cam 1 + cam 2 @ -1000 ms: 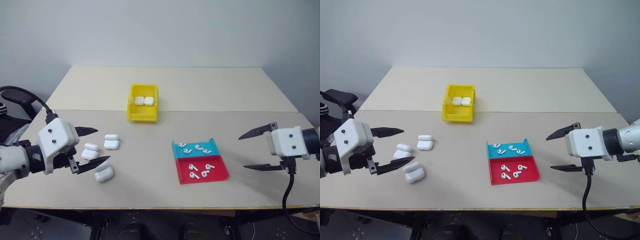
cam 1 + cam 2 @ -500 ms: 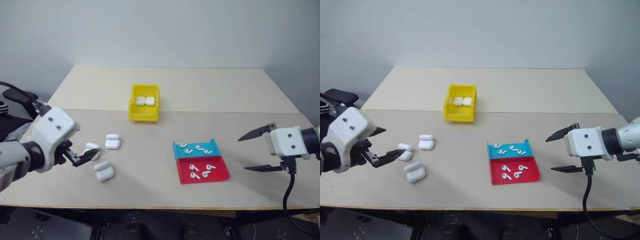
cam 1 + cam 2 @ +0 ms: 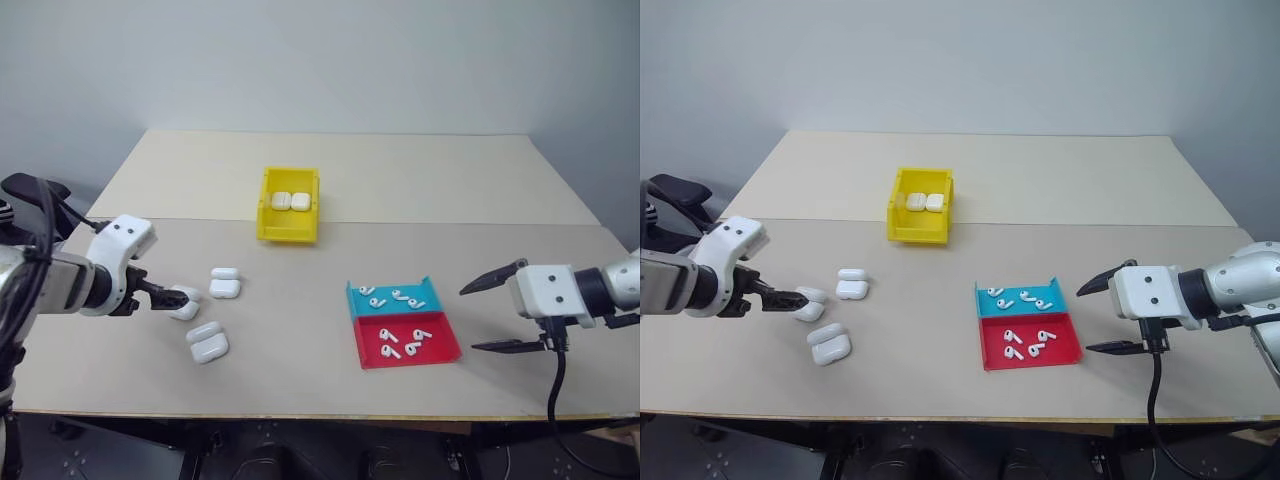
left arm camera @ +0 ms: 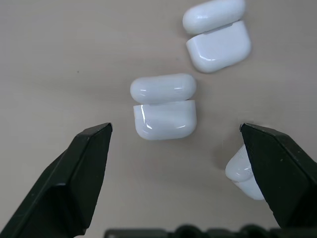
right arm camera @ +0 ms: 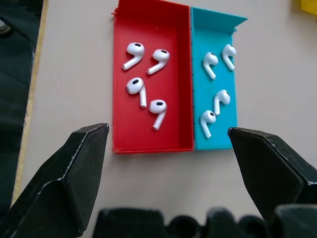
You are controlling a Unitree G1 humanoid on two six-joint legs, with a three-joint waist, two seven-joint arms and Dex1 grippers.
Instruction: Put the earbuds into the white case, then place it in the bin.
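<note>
- Three cases (image 4: 163,106) lie bunched at the table's (image 3: 300,380) nine o'clock; the left gripper (image 4: 177,148), spread wide and touching nothing, straddles one and might knock its neighbours.
- Bin (image 3: 288,232) sits at twelve o'clock, two cases inside.
- Earbuds (image 5: 143,84) fill the tray (image 5: 119,99) at four o'clock; the right gripper (image 5: 168,148), jaws wide and empty, could scatter them.

Both arms reach forward, left claw (image 4: 176,131) and right claw (image 5: 168,136) spread wide, angled downward.
</note>
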